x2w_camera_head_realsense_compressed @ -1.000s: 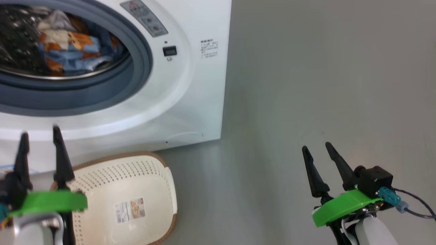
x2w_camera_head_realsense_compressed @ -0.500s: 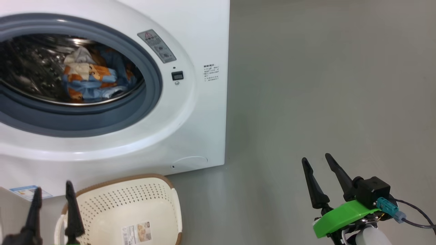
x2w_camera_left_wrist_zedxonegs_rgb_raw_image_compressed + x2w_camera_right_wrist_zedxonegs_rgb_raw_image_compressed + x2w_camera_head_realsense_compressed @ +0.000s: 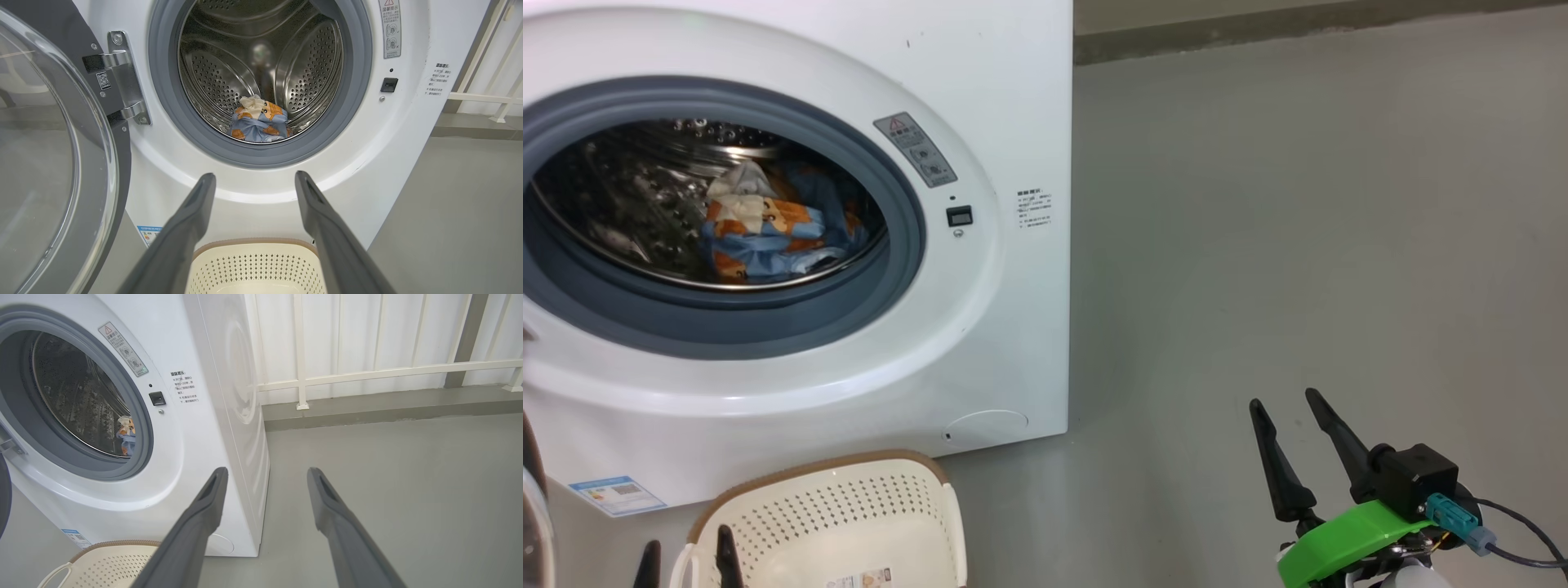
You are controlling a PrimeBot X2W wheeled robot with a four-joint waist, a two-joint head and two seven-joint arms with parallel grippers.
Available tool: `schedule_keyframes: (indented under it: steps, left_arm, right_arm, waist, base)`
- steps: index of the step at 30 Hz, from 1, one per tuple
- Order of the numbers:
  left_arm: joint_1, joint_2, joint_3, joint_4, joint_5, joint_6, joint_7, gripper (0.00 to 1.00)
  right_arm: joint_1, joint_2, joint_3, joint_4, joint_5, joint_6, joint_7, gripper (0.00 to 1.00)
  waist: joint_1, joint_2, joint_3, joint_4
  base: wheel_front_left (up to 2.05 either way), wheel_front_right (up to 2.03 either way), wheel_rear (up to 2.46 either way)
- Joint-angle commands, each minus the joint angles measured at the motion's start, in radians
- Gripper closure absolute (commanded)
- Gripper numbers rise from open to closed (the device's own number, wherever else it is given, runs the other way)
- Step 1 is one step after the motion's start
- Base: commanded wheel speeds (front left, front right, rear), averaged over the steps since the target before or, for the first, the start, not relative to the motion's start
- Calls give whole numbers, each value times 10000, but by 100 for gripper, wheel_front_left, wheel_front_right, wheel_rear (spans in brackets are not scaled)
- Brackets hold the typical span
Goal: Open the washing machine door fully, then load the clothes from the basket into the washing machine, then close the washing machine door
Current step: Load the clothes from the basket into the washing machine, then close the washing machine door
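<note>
Your left gripper [image 3: 254, 175] hangs wide open, holding nothing, above the basket [image 3: 253, 261], which sits on the floor touching or just before the washing machine [image 3: 1013, 327]. Your right gripper [image 3: 1284, 398], just as wide and holding nothing, is off the machine's right side. The washing machine door [image 3: 49, 163] stands swung open left of the machine's opening. The clothes [image 3: 257, 122] lie inside its drum [image 3: 310, 69].

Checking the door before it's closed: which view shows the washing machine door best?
Left wrist view: the washing machine door stands open at left, with glass bowl, black ring and metal hinge plain. Head view: a sliver at the lower left edge. Right wrist view: a dark edge at left.
</note>
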Motion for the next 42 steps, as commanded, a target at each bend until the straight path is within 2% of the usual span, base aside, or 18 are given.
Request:
schedule_keyframes:
  steps: [1,17,31,42]
  left_arm:
    - [-136,121,253,-314,-129,117,-82,0]
    - [466,120,-347,-592,-189,724,-82,0]
    - [526,120,-544,-552,-173,781,-82,0]
    - [454,120,-387,-487,-165,571,-82,0]
  right_arm:
    - [-90,17,205,-300,-54,16,-48,0]
    - [38,17,144,-646,-249,16,-48,0]
    - [150,17,198,-647,-242,16,-48,0]
    - [175,17,244,-612,-186,16,-48,0]
  waist:
    - [0,0,-67,31]
    - [0,0,-143,331]
    - [0,0,-323,451]
    - [0,0,-295,484]
  base:
    - [0,0,0]
    - [0,0,0]
    - [0,0,0]
    - [0,0,0]
